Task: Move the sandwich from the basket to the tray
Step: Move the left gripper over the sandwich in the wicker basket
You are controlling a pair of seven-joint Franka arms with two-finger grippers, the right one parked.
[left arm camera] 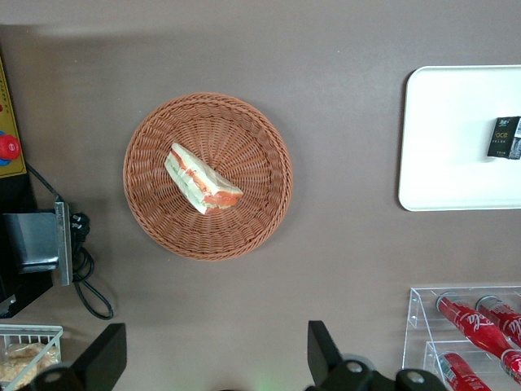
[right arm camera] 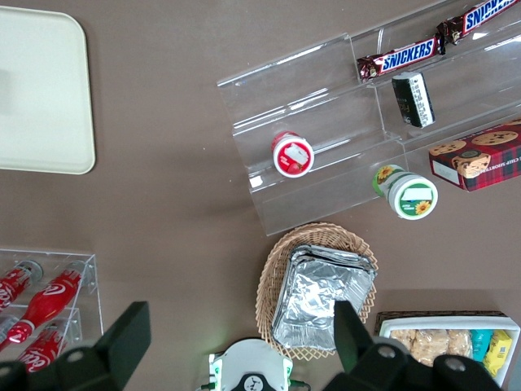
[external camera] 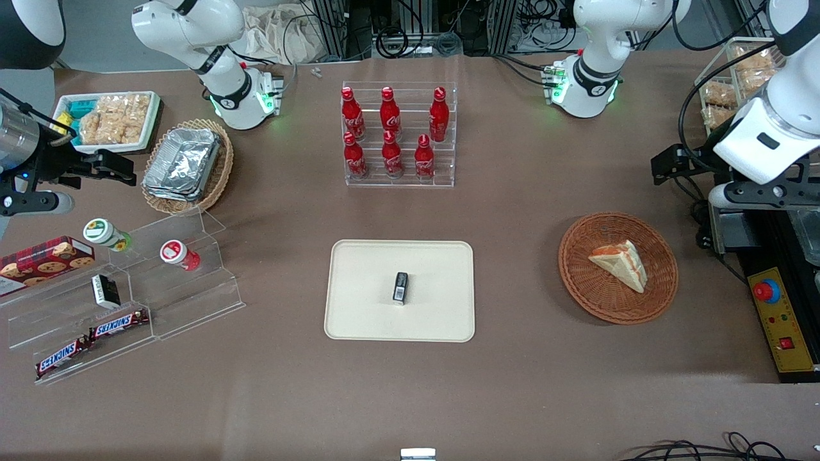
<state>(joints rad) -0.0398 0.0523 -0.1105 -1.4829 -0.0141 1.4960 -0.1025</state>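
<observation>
Sandwich, a pale triangular bread wedge with red and orange filling along its edge, lies untouched in the round reddish-brown wicker basket toward the working arm's end of the table. The left gripper hangs high above the table just beside the basket, its dark fingers spread wide apart and holding nothing, so I'd say the reach has barely begun. Next it needs to come over the wedge, drop down and close gently across the soft bread. The flat cream rectangular tray already carries a small black packet; its label is unreadable. Snickers bars and red Coca-Cola bottles are legible.
</observation>
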